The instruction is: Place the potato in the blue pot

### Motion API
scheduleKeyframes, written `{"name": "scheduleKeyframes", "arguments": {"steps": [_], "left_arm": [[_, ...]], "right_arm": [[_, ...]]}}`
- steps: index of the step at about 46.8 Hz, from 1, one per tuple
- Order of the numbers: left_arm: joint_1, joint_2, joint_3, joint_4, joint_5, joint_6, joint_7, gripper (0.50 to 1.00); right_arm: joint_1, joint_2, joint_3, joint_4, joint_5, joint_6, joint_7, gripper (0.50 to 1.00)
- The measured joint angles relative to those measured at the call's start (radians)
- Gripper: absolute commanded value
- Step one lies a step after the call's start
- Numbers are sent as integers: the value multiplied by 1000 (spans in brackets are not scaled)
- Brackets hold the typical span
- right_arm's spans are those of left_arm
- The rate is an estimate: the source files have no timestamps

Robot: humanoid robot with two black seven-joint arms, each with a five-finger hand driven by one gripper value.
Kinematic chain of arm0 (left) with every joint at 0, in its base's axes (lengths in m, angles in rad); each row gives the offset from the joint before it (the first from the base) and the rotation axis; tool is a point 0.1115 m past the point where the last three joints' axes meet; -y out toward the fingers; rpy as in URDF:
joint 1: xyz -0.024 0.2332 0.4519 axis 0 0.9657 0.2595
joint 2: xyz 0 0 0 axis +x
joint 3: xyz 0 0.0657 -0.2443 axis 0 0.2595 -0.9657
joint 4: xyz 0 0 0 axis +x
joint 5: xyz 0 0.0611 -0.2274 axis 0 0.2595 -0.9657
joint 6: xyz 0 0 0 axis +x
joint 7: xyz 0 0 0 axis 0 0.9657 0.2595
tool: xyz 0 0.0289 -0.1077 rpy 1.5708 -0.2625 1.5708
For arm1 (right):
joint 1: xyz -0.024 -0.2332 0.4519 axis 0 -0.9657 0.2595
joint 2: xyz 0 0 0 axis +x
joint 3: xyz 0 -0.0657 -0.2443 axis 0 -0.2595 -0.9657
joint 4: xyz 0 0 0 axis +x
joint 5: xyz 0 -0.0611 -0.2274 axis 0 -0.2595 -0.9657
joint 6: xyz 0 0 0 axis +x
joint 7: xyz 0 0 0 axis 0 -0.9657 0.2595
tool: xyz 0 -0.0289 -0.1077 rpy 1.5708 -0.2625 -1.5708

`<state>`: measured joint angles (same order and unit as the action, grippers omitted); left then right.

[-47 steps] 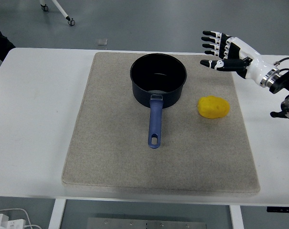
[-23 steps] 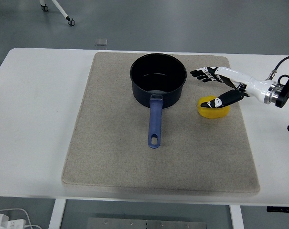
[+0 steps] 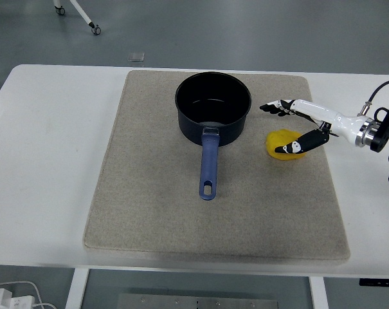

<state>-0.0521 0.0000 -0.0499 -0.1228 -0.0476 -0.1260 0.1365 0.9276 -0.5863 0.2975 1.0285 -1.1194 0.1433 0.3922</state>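
Since half a second back, my right hand (image 3: 296, 123) has dropped slightly lower over the potato, its thumb now lying across the potato's near right side; pot and potato have not shifted. Item one, across the whole width: white table (image 3: 49, 161), bearing a beige mat (image 3: 149, 212). Item two, mat centre-rear: blue pot (image 3: 213, 106), upright, dark interior, its blue handle (image 3: 208, 167) pointing toward the near edge. Item three, just right of the pot and apart from it: yellow potato (image 3: 282, 140), resting on the mat. Item four, entering from the right edge: my right hand, fingers (image 3: 274, 107) spread and reaching past the potato's far side, thumb on its near side, bracketing it but not closed around it.
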Motion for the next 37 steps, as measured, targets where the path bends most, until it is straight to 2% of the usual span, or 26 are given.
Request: {"name": "scheduleKeyframes", "arguments": {"steps": [7, 11, 37], "left_arm": [[0, 0, -1, -1, 0, 0, 0, 999], [0, 0, 0, -1, 0, 0, 0, 999], [1, 0, -1, 1, 0, 1, 0, 999]], "right_arm": [[5, 0, -46, -37, -4, -44, 53, 924], [5, 0, -53, -42, -4, -48, 62, 921], [-3, 2, -74, -42, -3, -49, 64, 917]]}}
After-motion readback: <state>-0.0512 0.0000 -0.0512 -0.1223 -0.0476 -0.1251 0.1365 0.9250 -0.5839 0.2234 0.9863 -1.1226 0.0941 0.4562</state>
